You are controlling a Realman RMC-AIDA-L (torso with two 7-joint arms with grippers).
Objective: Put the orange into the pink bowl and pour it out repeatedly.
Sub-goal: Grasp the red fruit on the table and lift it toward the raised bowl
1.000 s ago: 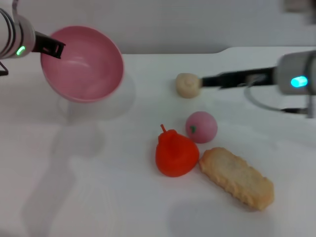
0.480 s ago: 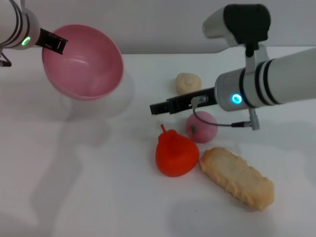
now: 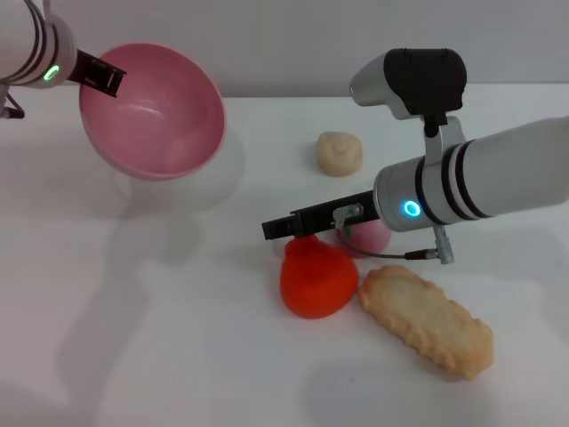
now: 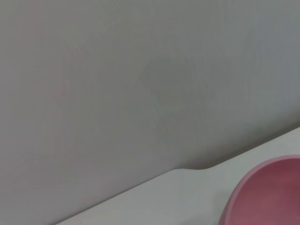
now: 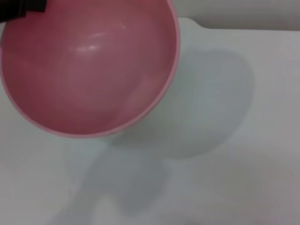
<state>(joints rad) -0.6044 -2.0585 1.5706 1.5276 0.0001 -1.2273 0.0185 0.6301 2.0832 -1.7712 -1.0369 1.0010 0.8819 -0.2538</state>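
The pink bowl (image 3: 152,111) hangs at far left above the table (image 3: 178,356). The orange (image 3: 317,279) lies centre-near, with the biscuit (image 3: 427,320) right of it. The ball (image 3: 369,238) sits just behind, the bun (image 3: 340,153) farther back.

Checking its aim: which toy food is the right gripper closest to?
The orange: the right gripper hovers at its top. The pink ball, bun and biscuit lie farther off.

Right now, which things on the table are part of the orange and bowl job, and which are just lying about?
In the job:
orange, on the table
pink bowl, empty, tilted, held up by the left gripper
right gripper, just above the orange

Lying about:
small pink ball
beige bun
long breaded toy
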